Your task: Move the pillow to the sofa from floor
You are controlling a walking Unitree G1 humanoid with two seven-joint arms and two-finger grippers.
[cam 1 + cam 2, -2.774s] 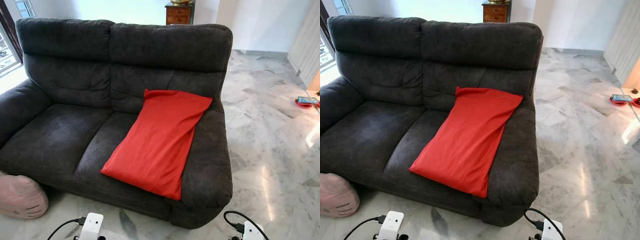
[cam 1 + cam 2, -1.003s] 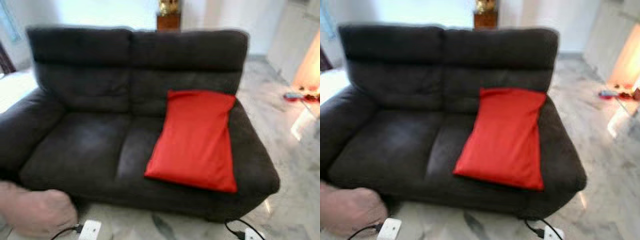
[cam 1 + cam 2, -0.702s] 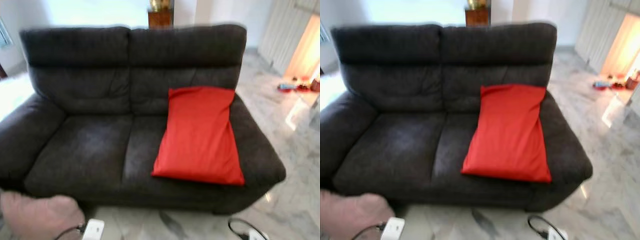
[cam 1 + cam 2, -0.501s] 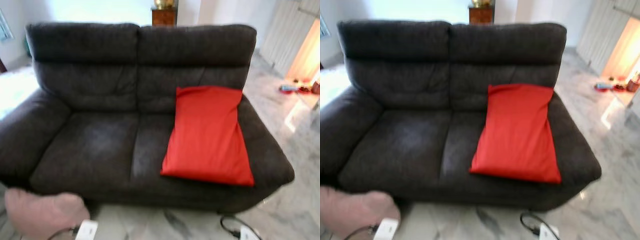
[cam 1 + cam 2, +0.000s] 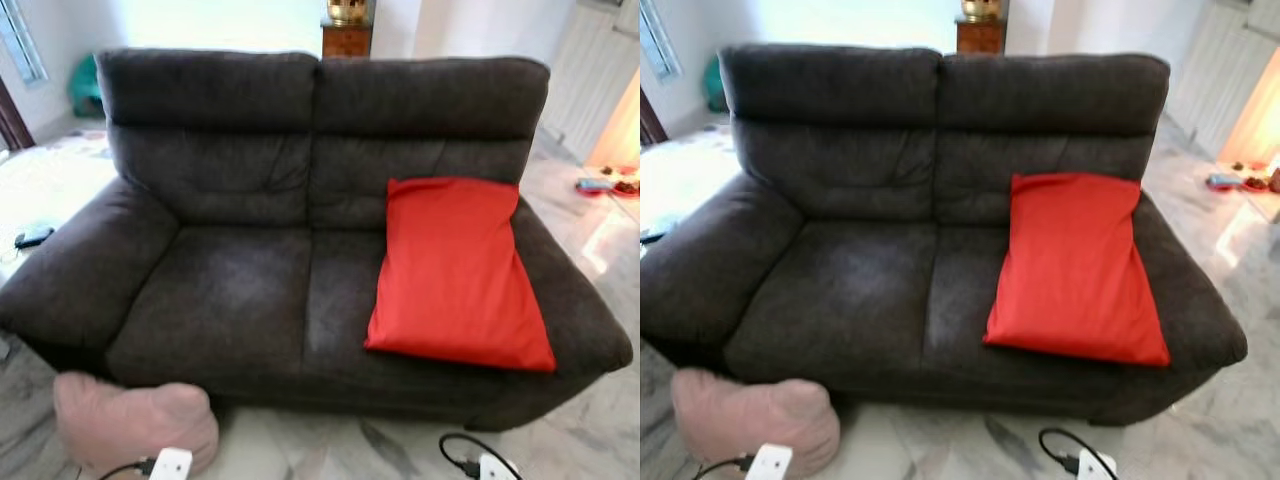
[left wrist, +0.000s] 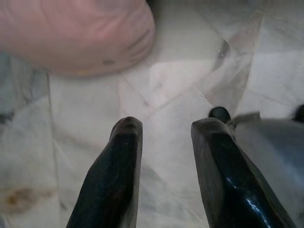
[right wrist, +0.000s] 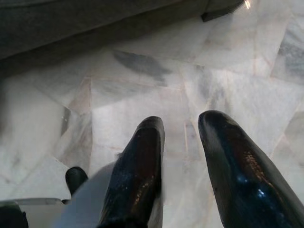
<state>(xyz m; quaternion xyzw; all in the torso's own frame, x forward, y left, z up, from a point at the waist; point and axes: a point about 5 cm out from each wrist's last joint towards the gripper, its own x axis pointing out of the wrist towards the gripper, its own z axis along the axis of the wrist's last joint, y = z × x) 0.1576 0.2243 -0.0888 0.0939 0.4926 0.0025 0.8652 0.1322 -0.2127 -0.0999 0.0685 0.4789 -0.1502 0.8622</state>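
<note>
A pink pillow [image 5: 135, 422] lies on the marble floor by the front left corner of the dark grey sofa [image 5: 240, 300]. A red pillow [image 5: 455, 270] leans on the sofa's right seat against the backrest. My left gripper [image 6: 164, 128] hangs open over the floor, with the pink pillow [image 6: 71, 35] a short way beyond its fingertips. My right gripper [image 7: 183, 126] is open above bare marble in front of the sofa base [image 7: 85, 28]. White wrist housings [image 5: 170, 464] show at the lower edge of the eye views.
A wooden cabinet [image 5: 346, 38] stands behind the sofa. Small red and blue items [image 5: 600, 186] lie on the floor at the far right. A dark object [image 5: 32, 237] lies on the floor to the left. Marble floor stretches right of the sofa.
The camera has swung left, so the sofa and red pillow have shifted right in view and more of the pink pillow shows. The pillows themselves have not moved.
</note>
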